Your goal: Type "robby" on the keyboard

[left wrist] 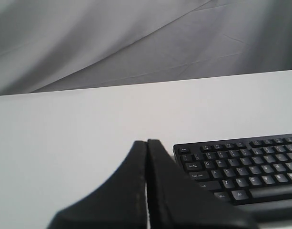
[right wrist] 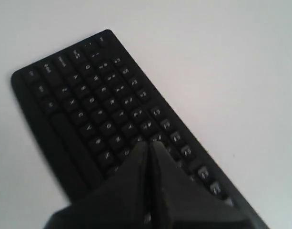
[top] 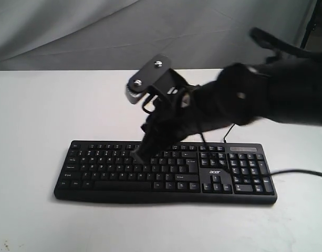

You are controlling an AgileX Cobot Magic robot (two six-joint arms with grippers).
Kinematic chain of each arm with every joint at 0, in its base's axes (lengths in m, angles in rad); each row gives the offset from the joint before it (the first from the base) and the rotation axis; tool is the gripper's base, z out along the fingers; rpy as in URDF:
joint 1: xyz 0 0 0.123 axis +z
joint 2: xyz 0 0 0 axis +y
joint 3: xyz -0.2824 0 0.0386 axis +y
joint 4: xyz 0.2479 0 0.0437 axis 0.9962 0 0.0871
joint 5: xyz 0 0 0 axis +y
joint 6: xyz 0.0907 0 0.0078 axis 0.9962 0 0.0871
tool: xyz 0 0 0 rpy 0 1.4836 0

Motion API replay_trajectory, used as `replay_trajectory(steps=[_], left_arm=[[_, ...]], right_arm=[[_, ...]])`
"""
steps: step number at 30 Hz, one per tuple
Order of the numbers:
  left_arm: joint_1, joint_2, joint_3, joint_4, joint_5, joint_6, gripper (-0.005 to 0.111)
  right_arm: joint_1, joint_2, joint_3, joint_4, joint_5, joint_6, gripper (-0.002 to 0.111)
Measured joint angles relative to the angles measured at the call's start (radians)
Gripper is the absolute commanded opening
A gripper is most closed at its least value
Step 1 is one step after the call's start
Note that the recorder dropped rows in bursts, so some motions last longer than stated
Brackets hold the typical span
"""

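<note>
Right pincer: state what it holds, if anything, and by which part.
Nothing. The right pincer is shut with nothing in it, its tip in the air above the black Acer keyboard.

Keyboard [top: 108, 170]: black, white key legends, white logo [top: 217, 171]. Cable [top: 302, 171], right edge: black. Table [top: 45, 105]: plain white. Cloth [top: 97, 31], upper frame: grey. Right gripper [top: 137, 156], left gripper [left wrist: 146, 143]: black.

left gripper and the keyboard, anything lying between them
Nothing. In the left wrist view, only a bare stretch of white table separates the shut left gripper from the keyboard.
</note>
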Motion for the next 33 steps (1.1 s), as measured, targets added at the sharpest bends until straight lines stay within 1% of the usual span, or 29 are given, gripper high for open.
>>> replay_trajectory(steps=[5,8,11,15,21,26,29,30,31,32,33], left_arm=[[0.0,0.0,0.0,0.0,0.0,0.0,0.0],[0.0,0.0,0.0,0.0,0.0,0.0,0.0],[0.0,0.0,0.0,0.0,0.0,0.0,0.0],[0.0,0.0,0.0,0.0,0.0,0.0,0.0],[0.0,0.0,0.0,0.0,0.0,0.0,0.0],[0.0,0.0,0.0,0.0,0.0,0.0,0.0],[0.0,0.0,0.0,0.0,0.0,0.0,0.0],[0.0,0.0,0.0,0.0,0.0,0.0,0.0],[0.0,0.0,0.0,0.0,0.0,0.0,0.0],[0.0,0.0,0.0,0.0,0.0,0.0,0.0],[0.0,0.0,0.0,0.0,0.0,0.0,0.0]], right_arm=[[0.0,-0.294,0.32,0.057,-0.116,0.002,0.0],[0.0,-0.401,0.453,0.116,-0.197,0.002,0.0],[0.0,-0.459,0.49,0.149,-0.226,0.002,0.0],[0.0,-0.501,0.493,0.162,-0.259,0.002,0.0],[0.0,-0.566,0.493,0.22,-0.259,0.002,0.0],[-0.008,-0.78,0.561,0.226,-0.292,0.002,0.0],[-0.035,-0.932,0.666,0.226,-0.357,0.002,0.0],[-0.065,-1.034,0.746,0.239,-0.406,0.002,0.0],[-0.085,-1.07,0.775,0.246,-0.419,0.002,0.0],[-0.141,-1.145,0.834,0.254,-0.429,0.002,0.0],[-0.168,-1.176,0.852,0.258,-0.426,0.002,0.0]])
